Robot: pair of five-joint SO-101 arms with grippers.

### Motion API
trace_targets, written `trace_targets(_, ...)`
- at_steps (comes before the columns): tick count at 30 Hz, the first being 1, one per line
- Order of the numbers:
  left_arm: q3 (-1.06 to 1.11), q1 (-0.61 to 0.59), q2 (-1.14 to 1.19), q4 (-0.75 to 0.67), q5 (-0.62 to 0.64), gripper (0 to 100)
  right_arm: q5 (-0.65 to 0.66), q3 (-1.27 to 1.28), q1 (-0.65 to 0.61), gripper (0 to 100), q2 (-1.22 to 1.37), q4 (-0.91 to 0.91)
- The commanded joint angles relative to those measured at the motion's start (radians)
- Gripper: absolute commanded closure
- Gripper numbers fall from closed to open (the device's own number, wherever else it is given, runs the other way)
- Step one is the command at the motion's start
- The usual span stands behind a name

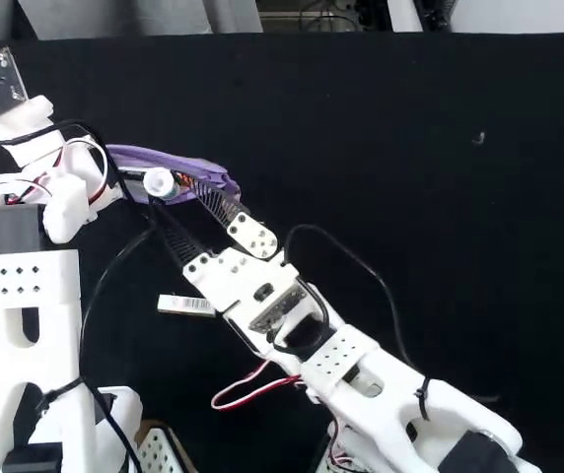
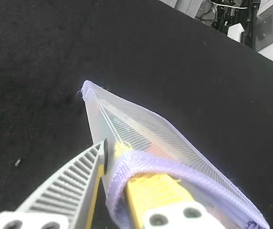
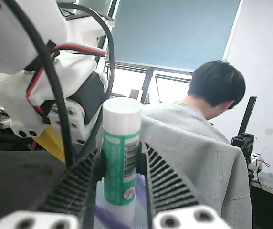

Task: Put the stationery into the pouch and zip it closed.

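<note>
At the surface's (image 1: 440, 197) far-left corner: left pincer (image 2: 112, 149) clenched on the purple mesh pouch (image 2: 141, 129) rim. Right pincer (image 3: 121, 153) grasping a glue stick (image 3: 122, 119), right at the pouch opening. Small white labelled piece (image 1: 185, 304) lies flat beside the right arm.

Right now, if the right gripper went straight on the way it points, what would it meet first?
Probably the purple pouch held by the left gripper, with the right gripper's glue stick touching first; depth is unclear.
</note>
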Motion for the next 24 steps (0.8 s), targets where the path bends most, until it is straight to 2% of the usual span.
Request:
trace_targets(1, -0.044, -0.01, -0.026, -0.023, 0.02, 97, 0.006, -0.01, -0.008, 98.3, 0.038, -0.02)
trace_targets(4, -0.047, -0.01, -0.026, -0.011, 0.02, 97, 0.005, -0.047, -0.008, 97.0, 0.13, -0.028)
trace_targets(7, -0.047, -0.01, -0.026, -0.011, 0.021, 97, 0.005, -0.081, -0.008, 86.0, 0.225, -0.058)
trace_targets(10, -0.047, -0.012, -0.026, -0.011, 0.021, 97, 0.005, -0.067, -0.008, 76.9, 0.302, -0.218)
trace_targets(13, -0.047, -0.012, -0.026, -0.015, 0.021, 97, 0.005, -0.039, -0.008, 76.5, 0.352, -0.353)
trace_targets(15, -0.047, -0.012, -0.026, -0.017, 0.021, 97, 0.005, -0.039, -0.008, 76.5, 0.371, -0.382)
trace_targets(21, -0.045, -0.019, -0.026, -0.018, 0.034, 97, 0.005, -0.031, -0.002, 76.5, 0.302, -0.377)
trace_targets(24, -0.045, -0.019, -0.026, -0.02, 0.038, 97, 0.005, -0.012, -0.002, 76.5, 0.208, -0.301)
